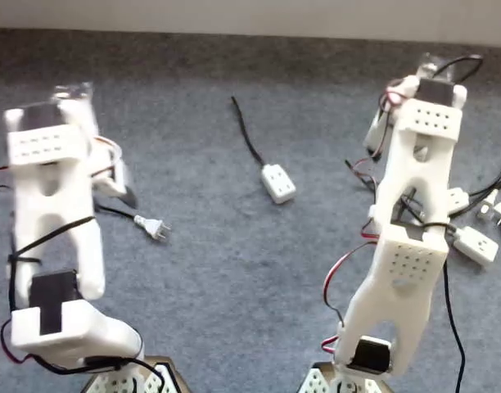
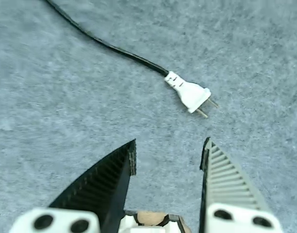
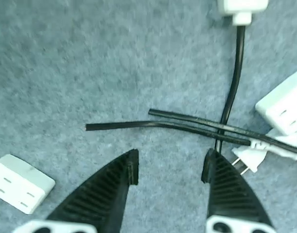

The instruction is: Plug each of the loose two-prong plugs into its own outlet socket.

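**High view:** Two white arms stand on grey carpet (image 1: 234,278). The left arm (image 1: 54,237) and right arm (image 1: 410,237) are well apart, with a broad open strip of floor between them. In that strip a white plug (image 1: 156,228) lies just beside the left arm. A white outlet block (image 1: 277,182) sits near the middle, its black cord (image 1: 246,135) trailing toward the far edge. The right edge is crowded, with a second outlet block (image 1: 476,245), more plugs (image 1: 489,209) and tangled leads packed beside the right arm.

**Left wrist view:** The left gripper (image 2: 170,155) hangs over the carpet with its fingers apart, holding nothing. The plug (image 2: 189,93) lies just beyond the tips without touching them. Its two bare prongs show plainly here, and there is free carpet all around it.

**Right wrist view:** The right gripper (image 3: 170,167) is also spread and empty. Crossed cords (image 3: 187,124) lie just past its tips. A small plug (image 3: 248,156) sits just beside one finger, partly under those cords. A slotted block (image 3: 20,183) rests to one side and another block (image 3: 284,104) lies beyond the cords.
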`<move>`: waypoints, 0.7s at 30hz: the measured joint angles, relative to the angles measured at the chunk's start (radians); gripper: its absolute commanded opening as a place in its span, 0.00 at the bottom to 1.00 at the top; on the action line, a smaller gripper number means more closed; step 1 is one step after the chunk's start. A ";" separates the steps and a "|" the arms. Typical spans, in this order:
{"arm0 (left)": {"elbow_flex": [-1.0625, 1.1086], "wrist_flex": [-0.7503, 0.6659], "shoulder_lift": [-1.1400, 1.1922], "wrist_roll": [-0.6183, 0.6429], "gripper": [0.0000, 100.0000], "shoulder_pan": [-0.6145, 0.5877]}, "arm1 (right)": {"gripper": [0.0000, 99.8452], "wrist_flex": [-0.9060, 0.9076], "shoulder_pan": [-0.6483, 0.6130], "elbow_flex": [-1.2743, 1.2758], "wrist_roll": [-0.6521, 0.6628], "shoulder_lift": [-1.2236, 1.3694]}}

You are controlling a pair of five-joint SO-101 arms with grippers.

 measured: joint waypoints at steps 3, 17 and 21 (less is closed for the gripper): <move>0.092 -0.091 -0.002 0.083 0.22 0.084 | 0.22 0.000 -0.011 0.097 -0.028 0.000; 0.436 -0.506 -0.002 0.479 0.22 0.199 | 0.22 -0.012 -0.072 0.153 -0.043 0.155; 0.486 -0.609 -0.002 0.575 0.22 0.184 | 0.22 -0.018 -0.072 0.153 -0.043 0.186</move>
